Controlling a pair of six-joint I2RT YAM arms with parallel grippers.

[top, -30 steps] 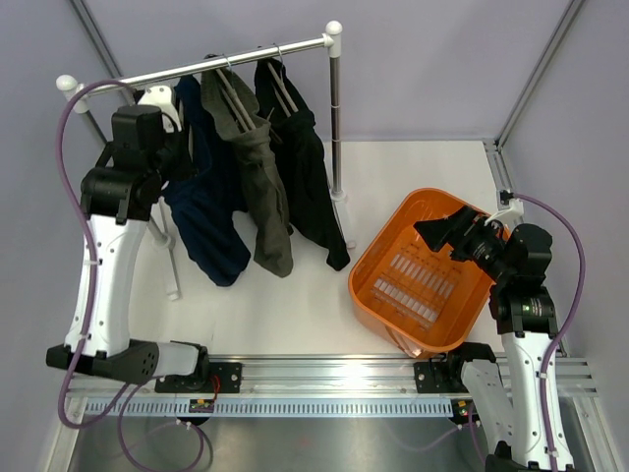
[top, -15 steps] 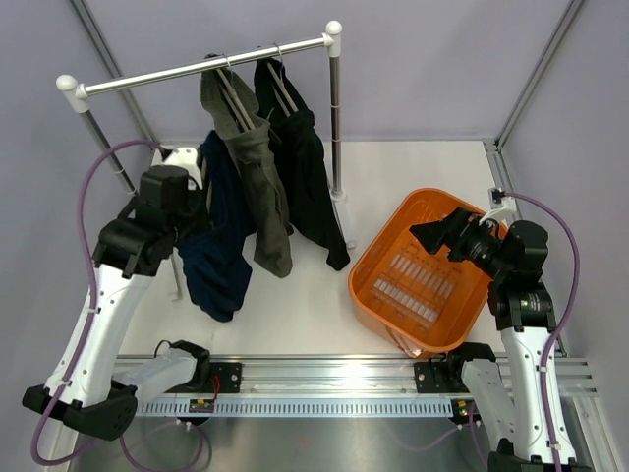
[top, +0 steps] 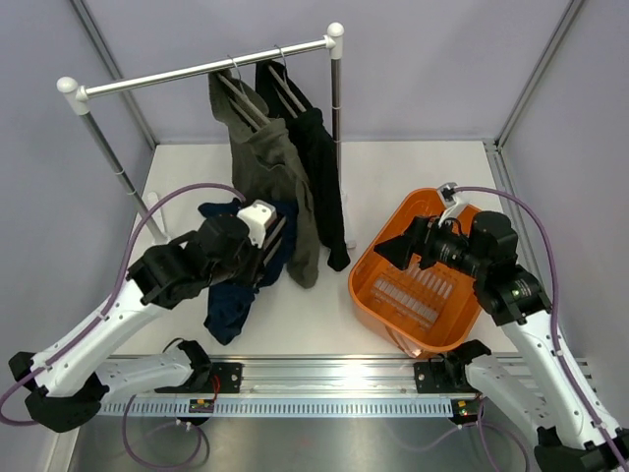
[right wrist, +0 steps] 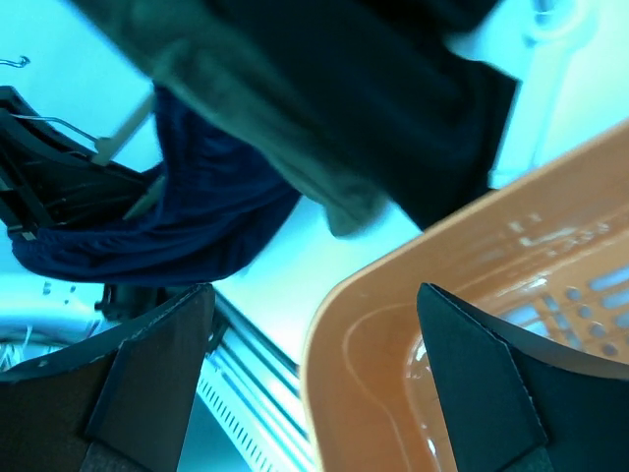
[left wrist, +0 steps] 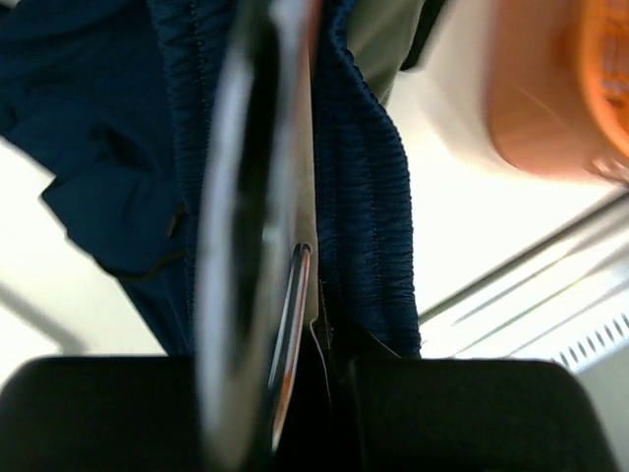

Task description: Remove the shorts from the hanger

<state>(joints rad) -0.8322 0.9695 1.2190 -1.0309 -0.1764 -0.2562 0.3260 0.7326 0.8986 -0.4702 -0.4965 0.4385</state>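
The left pincer point(top: 269, 244) is clenched on the navy blue fabric shorts point(top: 229, 300) and their blurred hanger point(left wrist: 246, 246), in front of the metal rail point(top: 177, 74), with its fingertips buried in cloth. The right pincer point(right wrist: 313, 295) gapes, released, over the orange plastic basket point(top: 432, 329). The olive-grey shorts point(top: 275, 177) and black shorts point(top: 319, 162) hang on the rail.

Navy shorts point(left wrist: 362, 197): soft matt cloth w/ ribbed waistband; basket point(top: 359, 285): glossy plastic; rail point(top: 197, 70): shiny metal.

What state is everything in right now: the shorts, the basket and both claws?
navy shorts, off the rail, on their hanger, gripped
olive-grey shorts, hanging on the rail
black shorts, hanging on the rail
orange basket, empty
left gripper, shut on navy shorts and hanger
right gripper, open, holding nothing
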